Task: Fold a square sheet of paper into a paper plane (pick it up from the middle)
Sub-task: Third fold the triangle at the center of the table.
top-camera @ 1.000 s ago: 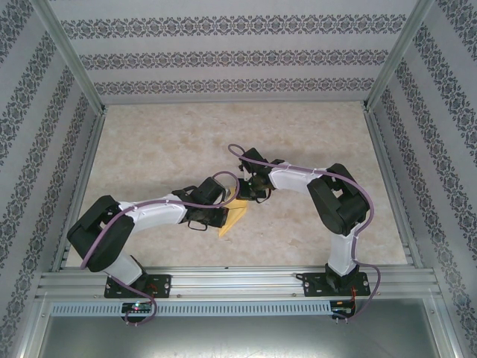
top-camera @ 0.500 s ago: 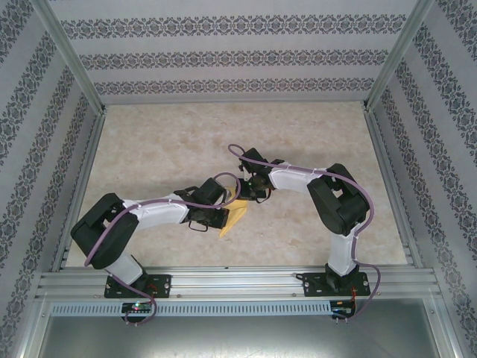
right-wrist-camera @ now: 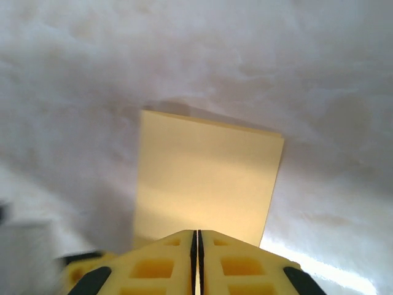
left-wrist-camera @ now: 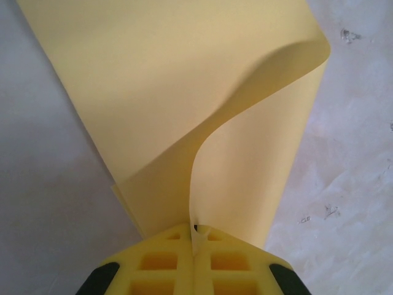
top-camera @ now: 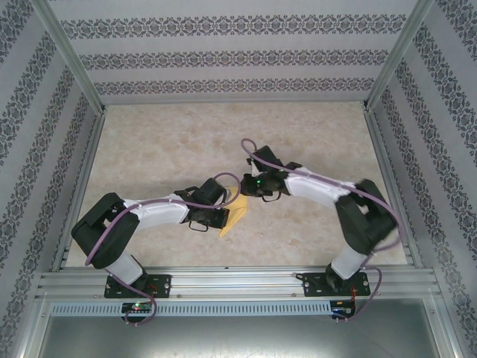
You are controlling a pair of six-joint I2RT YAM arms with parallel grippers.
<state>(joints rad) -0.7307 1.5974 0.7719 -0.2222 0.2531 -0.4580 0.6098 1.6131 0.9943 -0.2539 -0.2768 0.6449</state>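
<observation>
The square sheet of paper (top-camera: 237, 214) is yellow and lies doubled over near the table's middle front. My left gripper (top-camera: 226, 212) is shut on it. In the left wrist view the jaws (left-wrist-camera: 196, 238) pinch one corner, and the upper layer of the sheet (left-wrist-camera: 184, 92) curls up away from the lower one. My right gripper (top-camera: 249, 186) is raised above the sheet's far end, fingers together. From the right wrist the sheet (right-wrist-camera: 209, 178) looks like a flat two-layer rectangle beyond the closed gripper (right-wrist-camera: 198, 233). Its near edge is hidden behind them.
The beige marbled table (top-camera: 171, 142) is bordered by aluminium rails and patterned walls (top-camera: 223, 60). Both arms meet over the front middle, each with purple cables looping off it.
The right arm has swung its elbow out to the right and stretched flatter, while its gripper rose off the paper's far end. The left arm and the paper have barely moved.
</observation>
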